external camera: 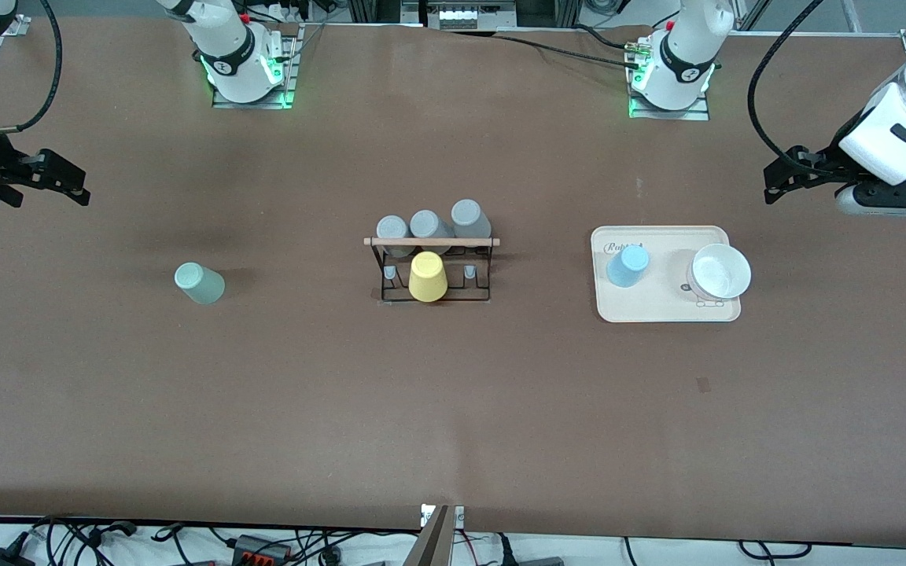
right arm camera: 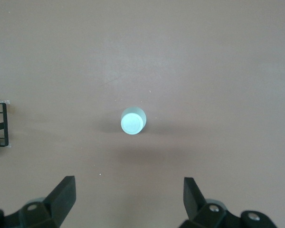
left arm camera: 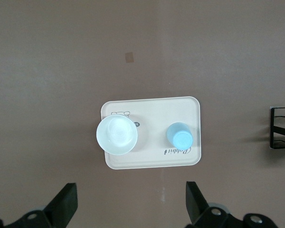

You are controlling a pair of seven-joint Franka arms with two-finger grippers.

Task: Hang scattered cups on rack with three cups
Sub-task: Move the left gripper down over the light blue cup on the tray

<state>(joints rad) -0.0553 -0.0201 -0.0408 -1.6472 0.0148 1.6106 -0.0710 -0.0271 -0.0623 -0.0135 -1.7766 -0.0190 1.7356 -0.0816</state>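
the mint green cup (external camera: 200,283) is sitting upside down on the bare counter (external camera: 453,409) toward the right arm's end, well apart from the rack (external camera: 433,271). the light blue cup (external camera: 627,265) is sitting upside down on the cream tray (external camera: 667,311) toward the left arm's end, beside a white bowl (external camera: 720,272). the rack is already carrying a yellow cup (external camera: 427,277) and three grey cups (external camera: 431,226), with two front pegs looking free.

the right tool (right arm camera: 128,197) is hanging open high over its end of the counter, and the left tool (left arm camera: 132,202) is hanging open over its end.

both cups are smooth and handleless, so a pinch too near the base is likely slipping off the taper. the blue one is risking a nudge into the bowl or a shifting tray. lowering onto a peg beside the yellow cup is risking a knock against it.

the free pegs are looking small and sitting in plain view below the wooden rod (external camera: 432,242). each wrist view is cutting off all but a corner of the rack.
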